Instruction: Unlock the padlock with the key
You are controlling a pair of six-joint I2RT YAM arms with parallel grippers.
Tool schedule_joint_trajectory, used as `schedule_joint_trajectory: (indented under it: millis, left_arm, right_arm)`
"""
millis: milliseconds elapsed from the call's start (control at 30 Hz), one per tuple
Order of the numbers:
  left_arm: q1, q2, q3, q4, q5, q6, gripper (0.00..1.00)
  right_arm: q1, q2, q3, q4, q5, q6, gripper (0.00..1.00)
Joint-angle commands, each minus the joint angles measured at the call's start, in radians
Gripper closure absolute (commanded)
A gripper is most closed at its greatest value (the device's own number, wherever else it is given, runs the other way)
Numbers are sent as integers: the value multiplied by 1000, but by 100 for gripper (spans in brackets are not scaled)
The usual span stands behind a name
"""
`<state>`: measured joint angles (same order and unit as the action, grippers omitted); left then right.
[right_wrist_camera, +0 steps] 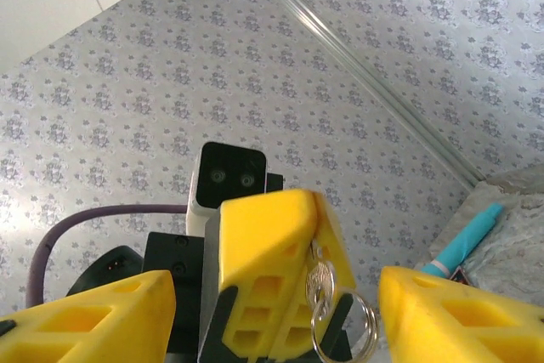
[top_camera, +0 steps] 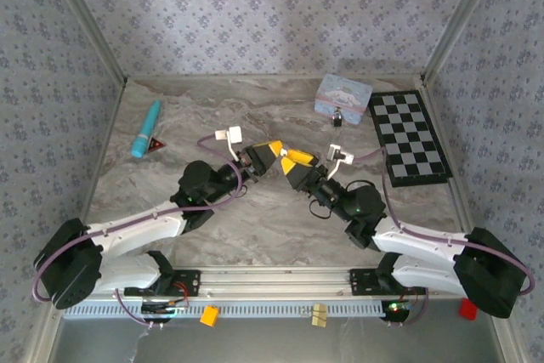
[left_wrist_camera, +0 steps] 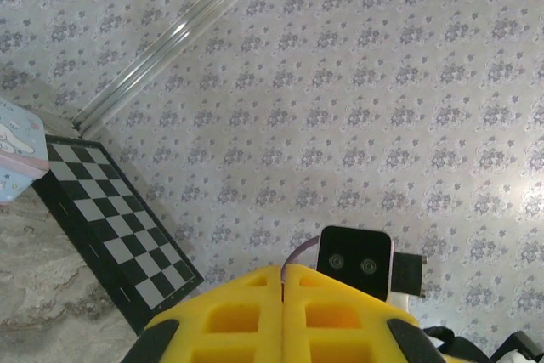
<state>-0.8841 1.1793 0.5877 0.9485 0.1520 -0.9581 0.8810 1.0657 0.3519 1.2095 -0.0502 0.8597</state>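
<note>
Closest in, along the near edge of the marbled grey desk point(top_camera: 255, 210), sit the bases of the two black-and-white arms. The left arm point(top_camera: 144, 227) and the right arm point(top_camera: 408, 240) both reach inward until their yellow-fingered ends meet over the middle of the desk. The left tool point(left_wrist_camera: 283, 282) has its two yellow foam-like fingers pressed flat together. From the right wrist you can see a small silver key point(right_wrist_camera: 321, 282) pinched at their edge, with a thin metal key ring point(right_wrist_camera: 344, 329) hanging below it. The right tool point(top_camera: 299, 159) stands spread, one yellow finger point(right_wrist_camera: 93, 312) on each side of the left tool's closed pair and the dangling ring, and neither finger seems to touch them. The tiny dark padlock point(top_camera: 338, 115) with its thin shackle lies on the desk a little right of the middle. It is just in front of the pale blue-pink rectangular tin box point(top_camera: 342, 95) and well apart from both tools. Right of the tin lies a black-and-grey chequered board point(top_camera: 410, 138). Over on the far left rests a teal pen-shaped stick point(top_camera: 145, 129) with a small red triangle point(top_camera: 155, 145) beside its near end.
</note>
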Motion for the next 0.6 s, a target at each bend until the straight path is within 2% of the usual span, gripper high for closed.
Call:
schedule_joint_trajectory:
  millis: [0, 167, 267, 567]
  left_arm:
    - [-9, 11, 42, 55, 39, 16, 100]
    - [-12, 17, 40, 58, 40, 12, 100]
    - [-13, 16, 37, 57, 29, 10, 100]
    - [-12, 11, 35, 44, 29, 10, 100]
  right_arm:
    - [-17, 0, -11, 41, -45, 28, 37]
    - [-28, 7, 2, 30, -69, 41, 43]
    - [-31, 7, 10, 12, -78, 41, 54]
    - [-33, 19, 16, 13, -82, 46, 69]
